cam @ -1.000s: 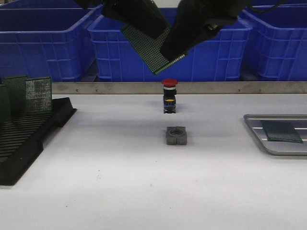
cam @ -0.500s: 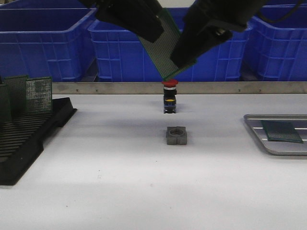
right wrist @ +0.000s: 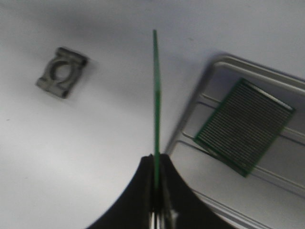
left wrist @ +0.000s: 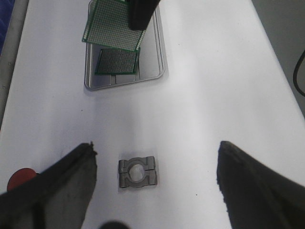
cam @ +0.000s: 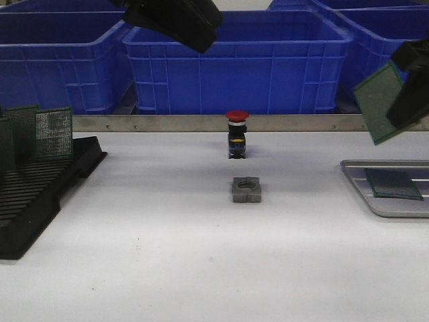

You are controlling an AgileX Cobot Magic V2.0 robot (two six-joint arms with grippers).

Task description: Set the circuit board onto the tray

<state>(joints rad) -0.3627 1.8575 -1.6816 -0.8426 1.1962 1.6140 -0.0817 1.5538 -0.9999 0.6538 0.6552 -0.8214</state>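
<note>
Right hand (right wrist: pixel 156 202): clamped on circuit board (cam: pixel 379 102), held tilted in the air.
Tray (cam: pixel 356 182): below the held board, slightly outboard; one board already inside.
Nearer arm: right.
Left hand (left wrist: pixel 155 188): spread wide, empty, over mid tabletop (cam: pixel 167 248).

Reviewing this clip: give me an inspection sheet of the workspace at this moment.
Surface: white table, no spills seen.
Job's things: circuit board held above the tray; another board already lies in it.
Clutter: grey clamp block, red push button, black slotted rack holding boards.
Grippers: right gripper pinches the board's edge; left gripper open, empty.
Cables: one at the left wrist view's edge.
Surroundings: blue bins behind.
</note>
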